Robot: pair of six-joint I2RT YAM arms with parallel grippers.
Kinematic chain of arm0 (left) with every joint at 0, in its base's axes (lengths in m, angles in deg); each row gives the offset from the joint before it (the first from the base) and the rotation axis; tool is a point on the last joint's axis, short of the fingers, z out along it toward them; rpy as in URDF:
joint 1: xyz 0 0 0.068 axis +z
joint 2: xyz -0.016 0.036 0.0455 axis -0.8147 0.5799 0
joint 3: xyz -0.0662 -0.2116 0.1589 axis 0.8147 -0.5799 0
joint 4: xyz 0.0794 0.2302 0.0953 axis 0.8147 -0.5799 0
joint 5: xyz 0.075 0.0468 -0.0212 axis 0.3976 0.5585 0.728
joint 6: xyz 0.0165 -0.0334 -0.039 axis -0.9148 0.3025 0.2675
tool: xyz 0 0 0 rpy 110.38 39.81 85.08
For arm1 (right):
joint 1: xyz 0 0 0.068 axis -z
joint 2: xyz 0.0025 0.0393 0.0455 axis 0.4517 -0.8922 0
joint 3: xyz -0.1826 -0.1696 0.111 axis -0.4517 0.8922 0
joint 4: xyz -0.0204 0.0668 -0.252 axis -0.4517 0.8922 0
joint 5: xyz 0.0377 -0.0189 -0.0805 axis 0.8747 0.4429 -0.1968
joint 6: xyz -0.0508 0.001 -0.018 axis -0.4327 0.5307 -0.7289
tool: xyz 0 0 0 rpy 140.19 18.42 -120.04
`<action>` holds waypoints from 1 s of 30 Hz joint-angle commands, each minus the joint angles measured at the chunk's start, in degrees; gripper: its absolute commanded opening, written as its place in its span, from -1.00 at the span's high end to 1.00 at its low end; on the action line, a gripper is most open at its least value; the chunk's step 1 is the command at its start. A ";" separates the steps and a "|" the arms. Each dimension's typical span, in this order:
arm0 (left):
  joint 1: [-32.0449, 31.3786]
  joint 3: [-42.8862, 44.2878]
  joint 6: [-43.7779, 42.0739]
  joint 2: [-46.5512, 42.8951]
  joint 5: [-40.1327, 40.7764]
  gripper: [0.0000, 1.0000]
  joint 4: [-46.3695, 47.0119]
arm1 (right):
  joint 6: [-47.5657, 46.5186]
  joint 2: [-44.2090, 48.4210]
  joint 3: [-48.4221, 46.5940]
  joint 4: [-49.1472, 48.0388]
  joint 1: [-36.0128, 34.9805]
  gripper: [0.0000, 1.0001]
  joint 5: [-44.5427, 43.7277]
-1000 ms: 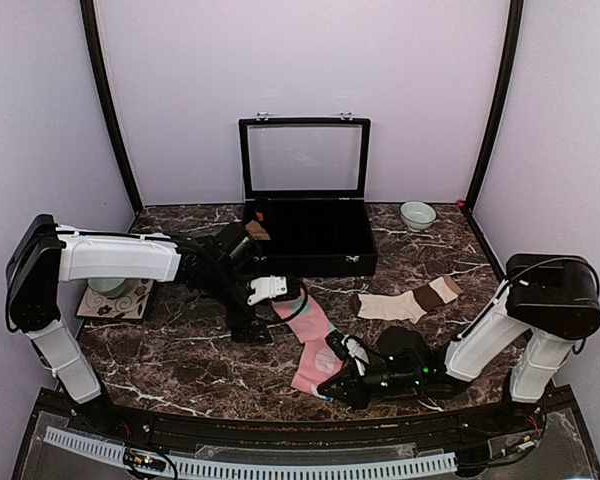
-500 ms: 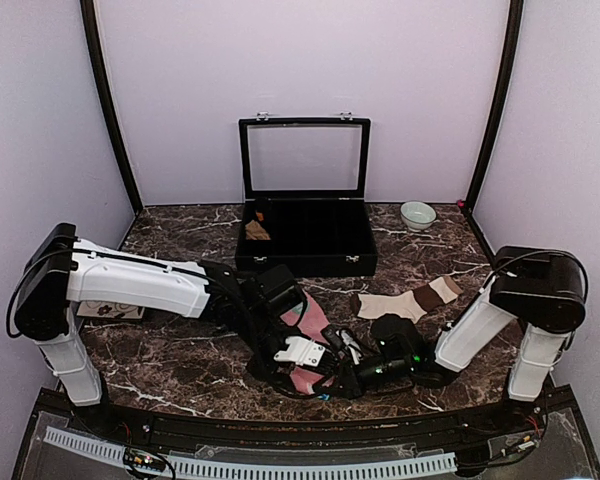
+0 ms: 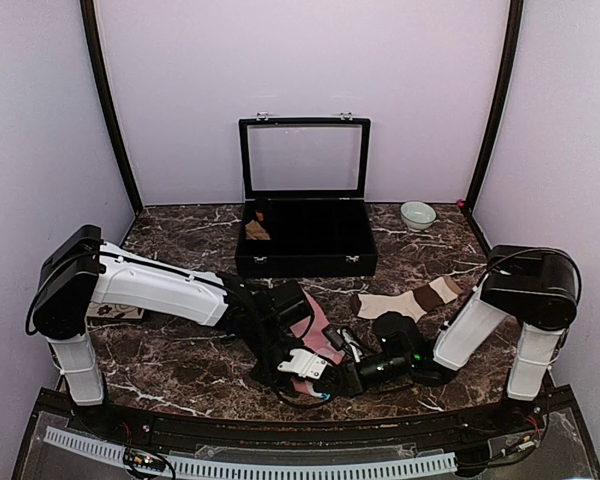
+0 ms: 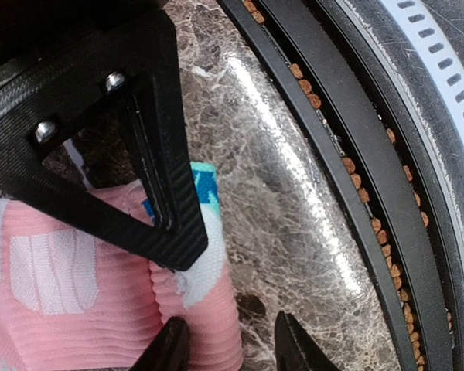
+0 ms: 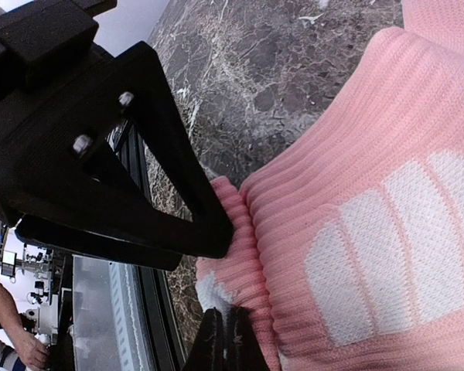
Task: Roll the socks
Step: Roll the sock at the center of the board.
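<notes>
I am holding the pink sock (image 3: 314, 318) on the bench (image 3: 180, 365), right end effector (image 5: 221, 340) clamped on its near cuff; left end effector (image 4: 230, 349) is straddling that cuff, jaws apart. I am recommending a full-width bite before rolling

Take the case (image 3: 305, 262) at the back of the table (image 3: 180, 375) as your marker. A small bundle (image 3: 257, 230) lies inside it, at its left end. A bowl (image 3: 417, 214) sits just right of the case. The first sock (image 3: 314, 317) lies in front of the case, running toward you. The second sock (image 3: 405, 302) lies in front of the case's right end.
</notes>
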 commanded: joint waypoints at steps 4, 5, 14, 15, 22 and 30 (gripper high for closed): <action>-0.17 -1.83 -0.67 1.22 2.16 0.15 1.15 | 0.04 -3.96 3.76 16.48 0.38 1.00 -2.70; -0.16 -2.11 -0.95 1.54 2.54 0.15 1.12 | 0.04 -3.84 3.89 16.42 0.39 1.00 -2.74; 0.22 -4.78 -2.81 2.96 7.44 0.43 2.75 | -0.13 -3.28 4.07 15.93 0.75 0.98 -2.36; 0.43 -4.46 -2.69 3.40 7.65 0.53 2.55 | -0.37 -2.97 3.98 16.17 0.73 0.95 -2.42; 3.64 1.31 -0.81 7.54 3.46 1.00 -5.10 | -2.17 0.22 4.29 18.88 0.76 0.85 -4.51; 5.94 7.14 0.20 10.45 -5.77 1.00 -14.03 | -4.68 8.05 5.49 22.89 0.70 0.52 -10.85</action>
